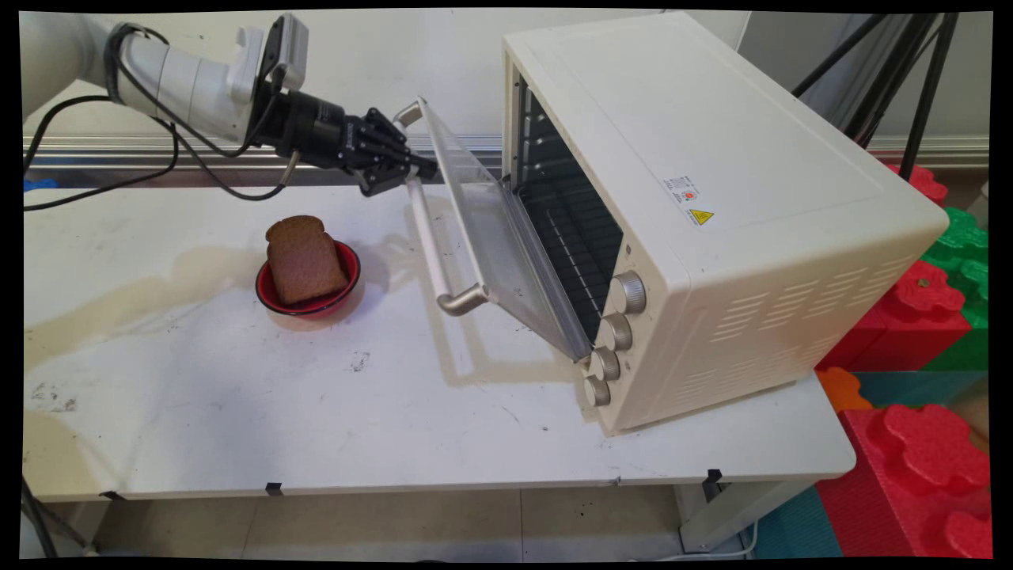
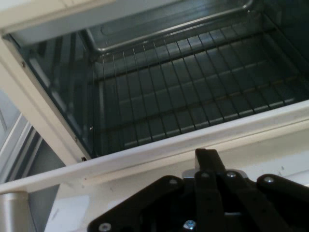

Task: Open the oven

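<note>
A cream toaster oven stands at the table's right with its glass door half open, slanting across the mouth. Behind it a wire rack spans the cavity, seemingly bare. A red bowl holding bread stands left of the door; the table's near side lies open.

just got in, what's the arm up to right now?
The gripper is at the handle of the oven door, near its far end. The door hangs partly open, tilted out from the oven's front. The jaws are shut, but whether they are closed on the handle can't be told. The hand view looks in at a bare wire rack. A slice of brown bread stands in a red bowl on the table, left of the door, untouched.
</note>
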You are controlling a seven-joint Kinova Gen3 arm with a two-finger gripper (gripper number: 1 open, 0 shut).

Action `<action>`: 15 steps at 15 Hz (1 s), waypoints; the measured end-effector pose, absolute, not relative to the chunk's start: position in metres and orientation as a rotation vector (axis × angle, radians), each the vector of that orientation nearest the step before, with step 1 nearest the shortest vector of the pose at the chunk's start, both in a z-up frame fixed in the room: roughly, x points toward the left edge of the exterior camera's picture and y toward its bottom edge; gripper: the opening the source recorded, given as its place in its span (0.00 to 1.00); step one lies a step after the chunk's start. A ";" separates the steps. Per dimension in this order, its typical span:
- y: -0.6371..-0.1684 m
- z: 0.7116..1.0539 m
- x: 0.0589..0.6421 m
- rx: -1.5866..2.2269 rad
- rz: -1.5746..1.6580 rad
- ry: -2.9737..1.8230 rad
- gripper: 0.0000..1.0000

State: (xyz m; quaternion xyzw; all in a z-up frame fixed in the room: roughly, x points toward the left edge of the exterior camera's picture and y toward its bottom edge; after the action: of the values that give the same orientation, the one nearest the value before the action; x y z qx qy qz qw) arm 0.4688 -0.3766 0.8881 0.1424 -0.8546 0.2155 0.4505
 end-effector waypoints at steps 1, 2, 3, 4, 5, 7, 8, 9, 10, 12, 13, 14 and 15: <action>-0.374 0.885 0.471 0.352 0.529 -2.119 0.00; -0.373 0.883 0.473 0.352 0.526 -2.125 0.00; -0.371 0.881 0.474 0.351 0.523 -2.129 0.00; -0.370 0.879 0.476 0.351 0.520 -2.134 0.00; -0.369 0.877 0.477 0.351 0.518 -2.137 0.00; -0.366 0.873 0.480 0.353 0.514 -2.144 0.00; -0.365 0.871 0.482 0.354 0.512 -2.148 0.00; -0.364 0.869 0.483 0.355 0.511 -2.151 0.00; -0.362 0.866 0.485 0.356 0.509 -2.155 0.00; -0.360 0.861 0.488 0.359 0.505 -2.163 0.00; -0.359 0.859 0.489 0.361 0.504 -2.166 0.00; -0.358 0.856 0.491 0.363 0.501 -2.170 0.00; -0.357 0.854 0.492 0.365 0.499 -2.173 0.00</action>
State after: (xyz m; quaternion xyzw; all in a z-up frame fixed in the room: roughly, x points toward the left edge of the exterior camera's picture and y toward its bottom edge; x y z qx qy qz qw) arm 0.4918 -0.3571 0.8540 0.1462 -0.8698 0.1998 0.4269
